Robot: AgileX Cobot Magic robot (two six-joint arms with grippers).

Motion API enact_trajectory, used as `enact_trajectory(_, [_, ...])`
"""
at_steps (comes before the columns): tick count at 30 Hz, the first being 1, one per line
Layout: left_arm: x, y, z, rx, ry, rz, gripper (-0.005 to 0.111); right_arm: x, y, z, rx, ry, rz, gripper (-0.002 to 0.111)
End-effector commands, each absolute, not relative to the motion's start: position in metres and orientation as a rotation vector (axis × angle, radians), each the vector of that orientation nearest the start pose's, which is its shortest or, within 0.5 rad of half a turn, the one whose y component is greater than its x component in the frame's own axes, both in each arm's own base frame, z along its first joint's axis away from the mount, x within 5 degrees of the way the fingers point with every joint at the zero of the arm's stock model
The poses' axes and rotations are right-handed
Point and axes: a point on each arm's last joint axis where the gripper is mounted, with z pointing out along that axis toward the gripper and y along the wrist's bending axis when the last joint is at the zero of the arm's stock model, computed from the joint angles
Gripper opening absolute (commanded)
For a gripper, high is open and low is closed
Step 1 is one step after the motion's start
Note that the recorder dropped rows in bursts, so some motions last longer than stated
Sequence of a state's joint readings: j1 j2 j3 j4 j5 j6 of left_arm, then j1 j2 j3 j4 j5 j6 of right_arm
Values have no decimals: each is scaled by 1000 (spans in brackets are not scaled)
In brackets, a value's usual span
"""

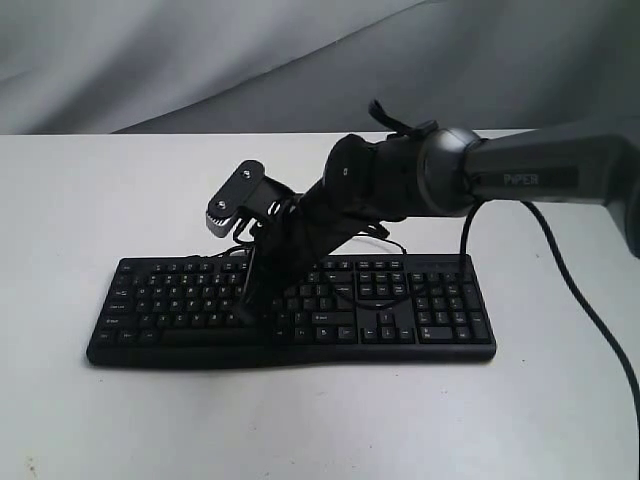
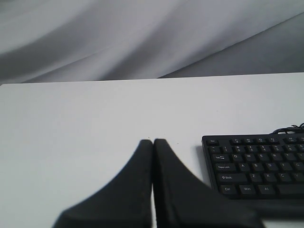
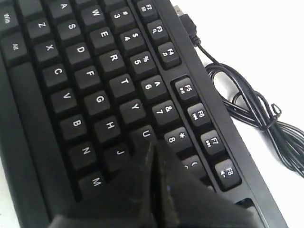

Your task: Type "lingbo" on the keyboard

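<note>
Right claw (image 3: 153, 146), pinched closed and empty, is pointing steeply down from its arm, which is reaching in from the right. Its tip is sitting just beside the U and J keys of the keyboard (image 1: 400, 305). Left claw (image 2: 153, 142), also closed, is pointing at bare desk (image 1: 90, 200) off the keyboard's left end. A thin black cable (image 3: 251, 107) is lying bunched behind the matte keyboard on the smooth white desk.

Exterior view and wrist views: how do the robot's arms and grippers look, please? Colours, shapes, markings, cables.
The right arm is a dark grey rounded tube marked "PIPER", with a black wrist part. A thin black cable hangs from it. A small grey camera mount sits near the wrist. The left gripper and right gripper have matte black, tapering fingers.
</note>
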State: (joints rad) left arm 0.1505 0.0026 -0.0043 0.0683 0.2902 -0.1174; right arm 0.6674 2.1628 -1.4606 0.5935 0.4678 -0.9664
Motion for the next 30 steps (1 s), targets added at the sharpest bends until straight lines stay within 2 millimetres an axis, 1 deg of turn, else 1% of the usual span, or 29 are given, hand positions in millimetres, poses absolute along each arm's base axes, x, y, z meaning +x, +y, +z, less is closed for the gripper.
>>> enact_trajectory(1, [54, 10, 187, -203, 1758, 79, 1, 346, 300, 133, -1421, 2139, 402, 0])
enact_trajectory(3, [54, 10, 187, -203, 1758, 79, 1, 346, 300, 130, -1426, 2141, 397, 0])
enact_trajectory(30, [54, 10, 187, -203, 1758, 79, 1, 349, 301, 124, -1405, 2128, 394, 0])
